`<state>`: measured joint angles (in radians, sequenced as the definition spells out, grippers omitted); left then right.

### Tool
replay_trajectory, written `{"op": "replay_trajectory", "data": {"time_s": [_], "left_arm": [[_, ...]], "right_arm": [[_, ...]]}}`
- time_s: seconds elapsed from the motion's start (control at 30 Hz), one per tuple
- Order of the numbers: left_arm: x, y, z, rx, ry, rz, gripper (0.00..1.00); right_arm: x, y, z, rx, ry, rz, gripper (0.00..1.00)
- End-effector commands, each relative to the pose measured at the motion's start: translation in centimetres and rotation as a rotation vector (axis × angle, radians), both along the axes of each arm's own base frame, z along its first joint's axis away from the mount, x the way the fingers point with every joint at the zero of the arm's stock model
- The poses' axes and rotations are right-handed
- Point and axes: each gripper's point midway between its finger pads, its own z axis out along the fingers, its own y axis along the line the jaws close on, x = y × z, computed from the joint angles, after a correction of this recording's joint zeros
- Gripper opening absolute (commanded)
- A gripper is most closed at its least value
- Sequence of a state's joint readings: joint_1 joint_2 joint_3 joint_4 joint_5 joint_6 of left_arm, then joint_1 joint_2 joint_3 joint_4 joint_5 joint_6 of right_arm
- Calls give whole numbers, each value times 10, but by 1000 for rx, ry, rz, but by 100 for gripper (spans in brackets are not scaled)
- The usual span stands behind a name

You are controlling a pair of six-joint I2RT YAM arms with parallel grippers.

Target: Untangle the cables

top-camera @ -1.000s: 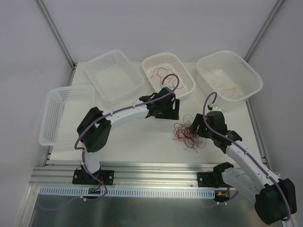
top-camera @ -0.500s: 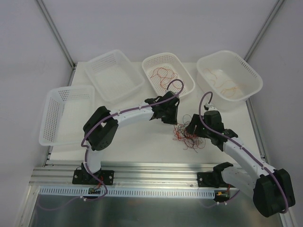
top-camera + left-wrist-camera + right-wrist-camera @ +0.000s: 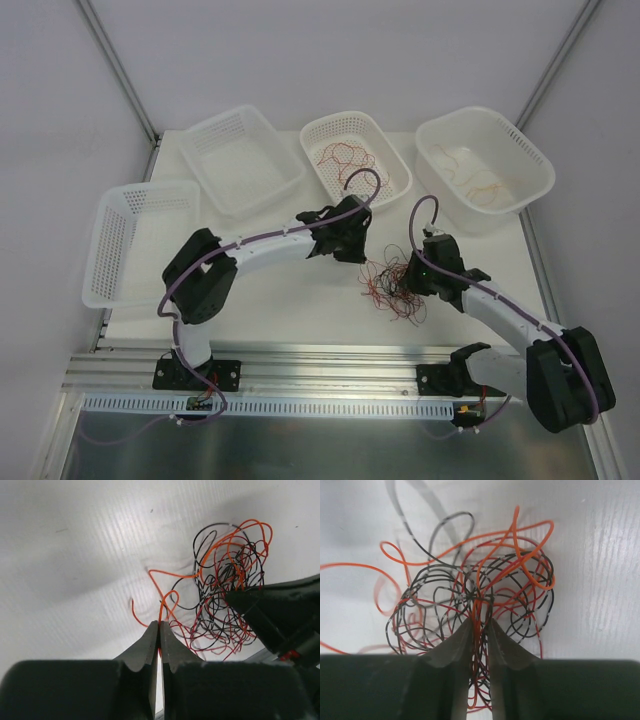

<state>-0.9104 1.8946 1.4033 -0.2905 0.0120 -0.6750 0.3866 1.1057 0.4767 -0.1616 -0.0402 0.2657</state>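
Observation:
The cables (image 3: 396, 287) lie as a tangled heap of thin red, orange and black wires on the white table between the two arms. My left gripper (image 3: 362, 258) sits at the heap's left edge. In the left wrist view it (image 3: 159, 623) is shut on one orange cable (image 3: 170, 574) that leads into the tangle (image 3: 225, 597). My right gripper (image 3: 408, 272) presses into the heap from the right. In the right wrist view its jaws (image 3: 480, 622) stand nearly together, with orange, red and black strands of the tangle (image 3: 485, 582) pinched between them.
Four white mesh baskets stand along the back: a far-left one (image 3: 110, 240), a second (image 3: 232, 115), a third (image 3: 340, 118) holding red wires, and a right one (image 3: 480, 112) holding pale orange wires. A metal rail (image 3: 300, 370) runs along the near edge.
Both grippers came down onto the tangle and closed, the left on an orange strand, the right on a bunch of strands. The heap shifted slightly left and spread.

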Motion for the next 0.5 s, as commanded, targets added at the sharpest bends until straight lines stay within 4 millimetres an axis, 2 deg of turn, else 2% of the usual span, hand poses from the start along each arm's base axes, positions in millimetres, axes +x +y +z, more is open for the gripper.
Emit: {"op": "replay_trajectory", "data": {"time_s": [0.0, 0.03, 0.07, 0.1, 0.13, 0.17, 0.2, 0.23, 0.27, 0.33, 0.37, 0.43, 0.47], "left_arm": [[12, 24, 71, -66, -176, 61, 0], [10, 35, 69, -53, -182, 76, 0], [9, 46, 94, -88, -224, 96, 0], [10, 57, 102, -95, -241, 116, 0], [14, 76, 101, -77, -253, 158, 0], [13, 93, 126, -115, -295, 190, 0], [11, 108, 131, -106, -301, 215, 0], [16, 132, 131, -89, -305, 267, 0], [15, 153, 155, -115, -357, 309, 0], [10, 187, 166, -76, -385, 361, 0], [10, 213, 187, -73, -446, 424, 0], [3, 245, 206, -6, -505, 456, 0], [0, 266, 224, 1, -553, 505, 0]], "right_arm": [[3, 0, -5, -8, 41, -16, 12], [2, -1, -6, -9, 51, -22, 8], [2, -2, -7, -13, 61, -28, 4], [1, -3, -8, -15, 67, -30, 1], [2, -5, -8, -15, 70, -39, 1], [0, -7, -10, -17, 77, -45, 1], [0, -9, -10, -15, 82, -55, 1], [0, -10, -11, -14, 84, -57, 1], [0, -10, -11, -10, 84, -61, 1], [0, -12, -11, -8, 88, -66, 1], [0, -12, -12, -7, 90, -69, 1], [0, -13, -12, -8, 91, -74, 1], [-1, -13, -13, -11, 98, -73, 1]]}}
